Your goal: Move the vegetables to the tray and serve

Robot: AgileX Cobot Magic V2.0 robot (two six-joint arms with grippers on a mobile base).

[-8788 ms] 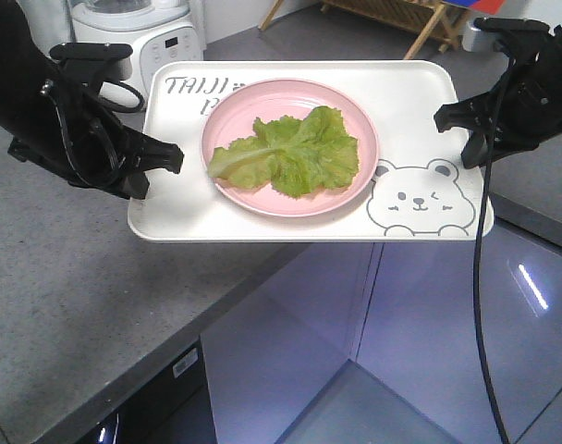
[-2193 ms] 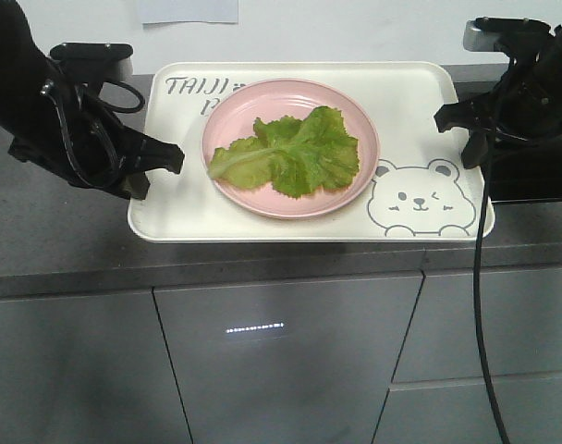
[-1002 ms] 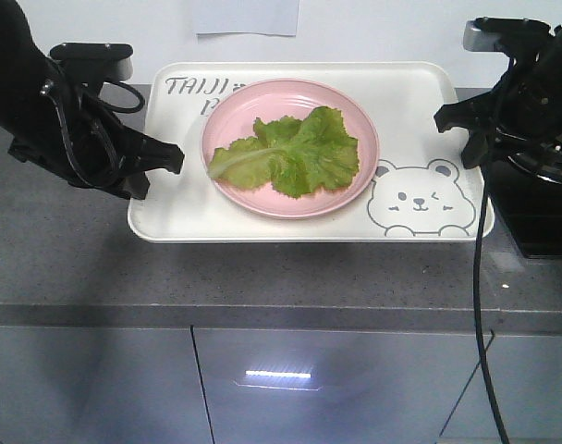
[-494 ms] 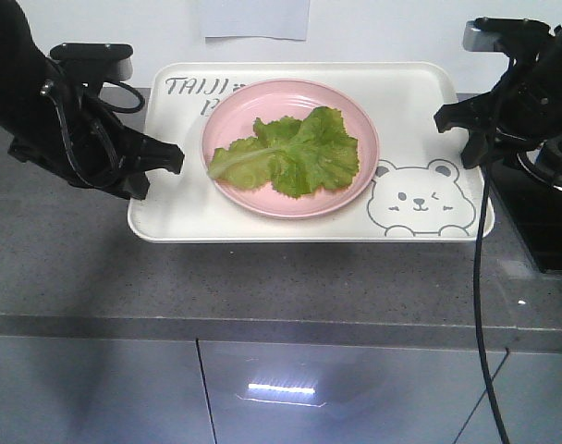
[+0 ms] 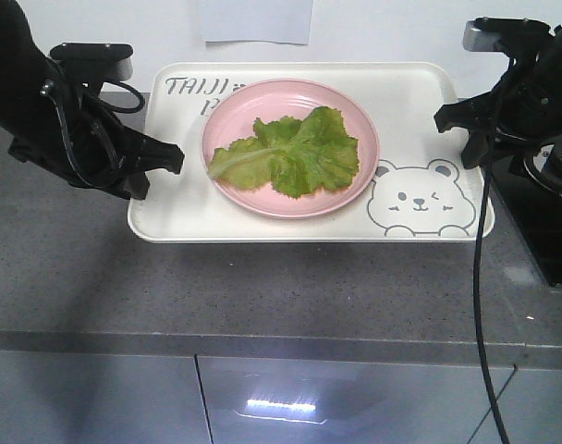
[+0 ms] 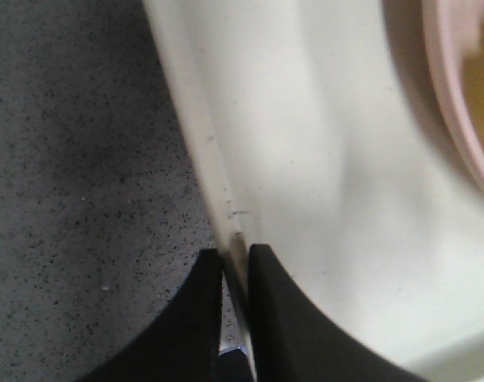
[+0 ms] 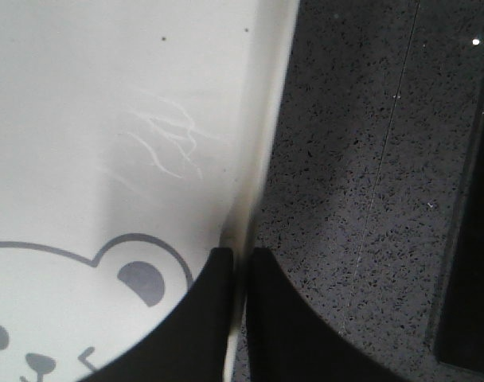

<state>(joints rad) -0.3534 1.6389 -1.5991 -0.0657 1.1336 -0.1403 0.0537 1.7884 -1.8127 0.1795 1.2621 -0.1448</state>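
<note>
Pincer [image 6: 234,267] pinch on tray [image 6: 306,159] rim: wrist cams only.

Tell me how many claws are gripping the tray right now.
2. The left claw pinches the tray rim on its left edge; the right claw pinches the rim on the right edge, beside the bear's ear.

Speckled grey countertop [image 5: 262,287], glossy cabinet fronts [image 5: 262,402], white wall [image 5: 401,28].
</note>
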